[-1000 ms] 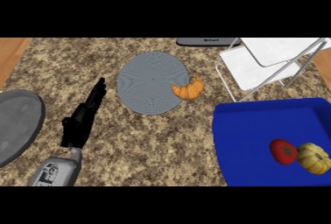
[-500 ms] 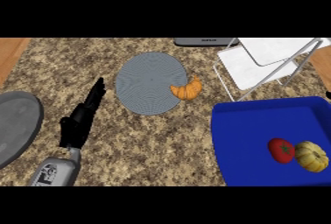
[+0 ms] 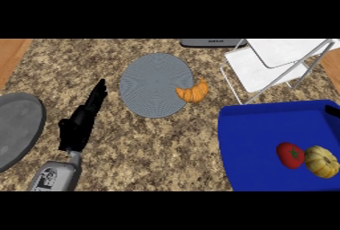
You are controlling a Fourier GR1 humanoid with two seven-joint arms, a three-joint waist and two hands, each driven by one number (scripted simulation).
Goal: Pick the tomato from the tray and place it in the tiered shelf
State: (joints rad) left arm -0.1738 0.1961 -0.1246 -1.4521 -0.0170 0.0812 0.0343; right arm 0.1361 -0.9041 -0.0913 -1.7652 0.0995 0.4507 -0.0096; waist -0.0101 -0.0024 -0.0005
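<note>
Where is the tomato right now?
In the head view, the tomato lies in the blue tray at the lower right, touching a yellow squash on its right.

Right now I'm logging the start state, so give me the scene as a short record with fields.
tomato: on the blue tray, touching a yellow squash
tiered shelf: white, behind the tray
croissant: on the right edge of the grey plate
left robot hand: open, fingers straight, over the counter
right robot hand: not in view
round grey lid: left edge
</note>
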